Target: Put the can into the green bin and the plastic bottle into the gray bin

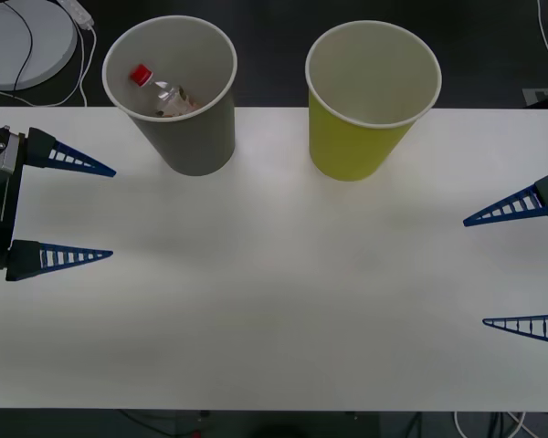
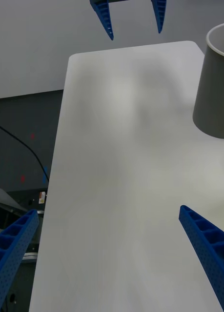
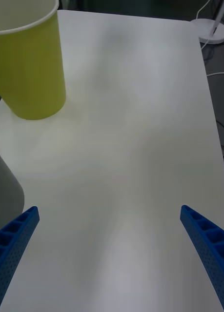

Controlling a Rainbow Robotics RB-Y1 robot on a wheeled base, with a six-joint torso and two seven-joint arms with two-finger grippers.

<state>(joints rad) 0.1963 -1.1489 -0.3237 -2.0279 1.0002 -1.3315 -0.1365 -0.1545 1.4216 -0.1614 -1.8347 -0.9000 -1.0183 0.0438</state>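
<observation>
Your gray bin (image 1: pixel 175 91) stands upright at the far edge of the white surface (image 1: pixel 274 301), left of centre. The plastic bottle (image 1: pixel 163 94) lies tilted inside it, red cap pointing toward the far left of the rim. To its right, apart from it, the green bin (image 1: pixel 370 100) stands upright on the same far edge; from the front view you cannot see anything in the part of its pale inside that shows.

Your left pincer (image 1: pixel 110 212) hovers at the left edge of the surface, its two blue ribbed fingers spread wide and pointing inward, holding nothing. It sits nearer to you than the gray bin and clear of it. Your right pincer (image 1: pixel 475 272) hovers at the right edge, likewise spread wide and empty, fingers pointing inward, nearer than the green bin and well apart from it.

A white round lamp base (image 1: pixel 23 44) with a cable sits on the dark floor beyond the far left corner.
</observation>
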